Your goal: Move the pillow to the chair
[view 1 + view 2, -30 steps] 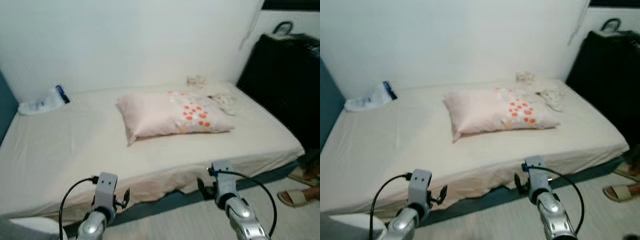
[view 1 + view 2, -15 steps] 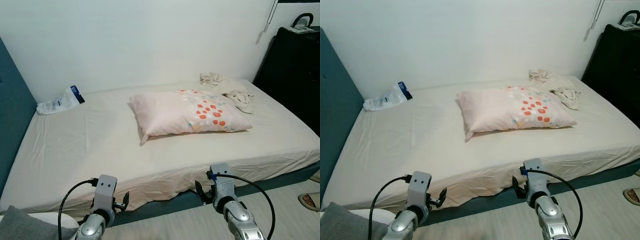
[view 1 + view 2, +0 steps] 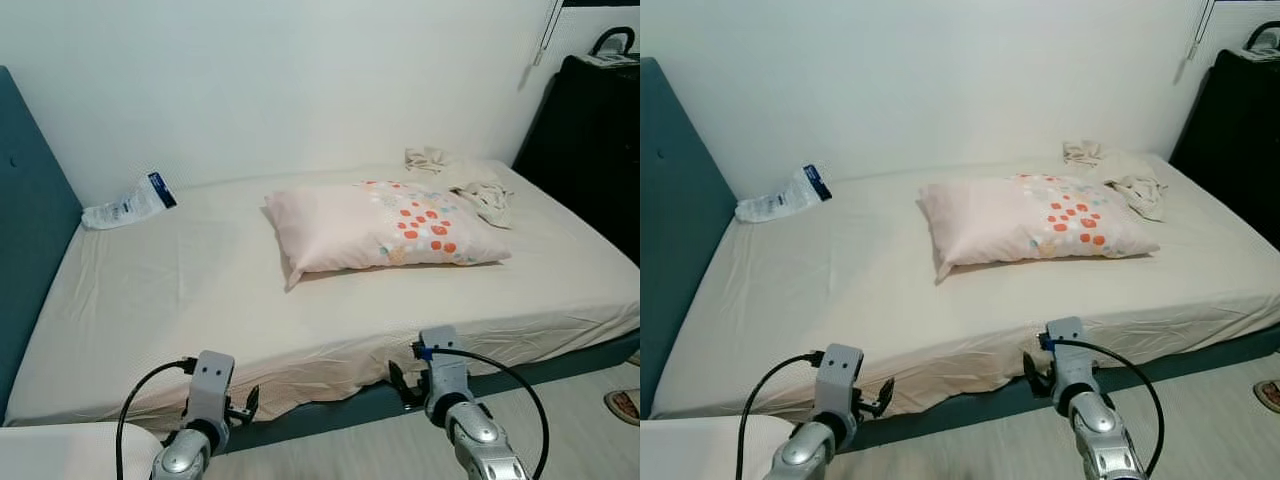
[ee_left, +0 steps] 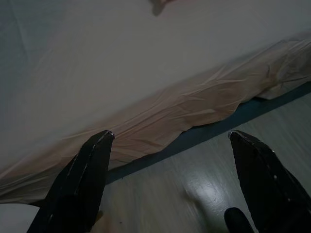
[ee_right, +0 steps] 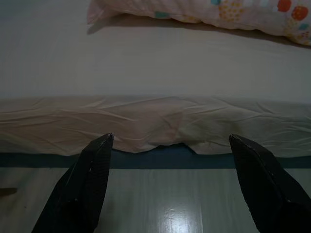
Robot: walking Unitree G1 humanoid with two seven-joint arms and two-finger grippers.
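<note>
The pillow [image 3: 385, 226] is lying flat near the middle of the bed [image 3: 180, 290], toward the far side. It's a soft, puffy rectangle in pale pink fabric with a patch of orange-red dots and some fainter pastel spots on its right half. Just beyond its right end, a crumpled beige cloth [image 3: 470, 185] is sitting bunched up by the wall. Well off to the left, a crinkly white plastic packet [image 3: 128, 203] with a dark blue end is resting where the mattress meets the wall. The bed is wearing a smooth cream sheet that's wrinkling and drooping along the near edge over a dark teal base, and a padded teal headboard [image 3: 30, 210] is standing on the left.

Both arms are hanging low in front of the bed, over the pale wood-look floor [image 5: 194, 199]. The left gripper [image 4: 170, 145] and the right gripper [image 5: 170, 145] are each showing their black tapered fingers spread wide apart, holding nothing. A tall black cabinet [image 3: 590, 140] is standing at the right.
</note>
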